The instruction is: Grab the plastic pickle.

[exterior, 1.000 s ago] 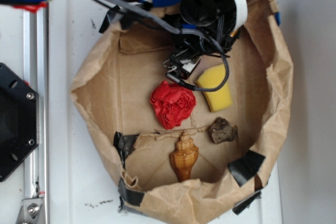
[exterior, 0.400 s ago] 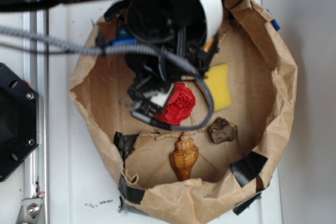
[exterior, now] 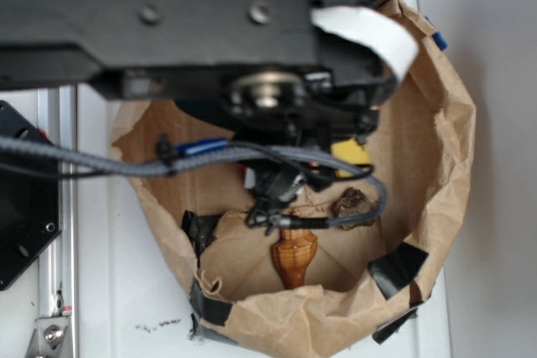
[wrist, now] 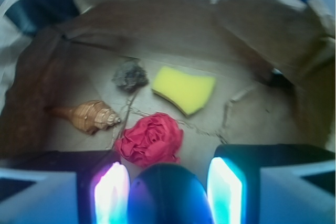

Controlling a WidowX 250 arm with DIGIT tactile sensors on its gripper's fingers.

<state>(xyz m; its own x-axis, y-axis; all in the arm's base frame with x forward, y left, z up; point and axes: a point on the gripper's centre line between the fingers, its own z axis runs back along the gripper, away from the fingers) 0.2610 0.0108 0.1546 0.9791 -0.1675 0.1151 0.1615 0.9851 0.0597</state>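
Under the arm's black bulk in the exterior view, the gripper (exterior: 273, 207) hangs over the paper-lined bowl (exterior: 436, 165), hiding the pickle; beyond it show only the brown shell (exterior: 294, 259), the rock (exterior: 352, 204) and a corner of yellow sponge (exterior: 352, 153). Between the fingers (wrist: 111, 192) in the wrist view sits the plastic pickle (wrist: 169, 195), dark and glossy; the fingers stand close on either side, apparently clamped on it. Ahead of the fingertips lie a red crumpled ball (wrist: 150, 140), shell, rock and sponge, so the grab looks done.
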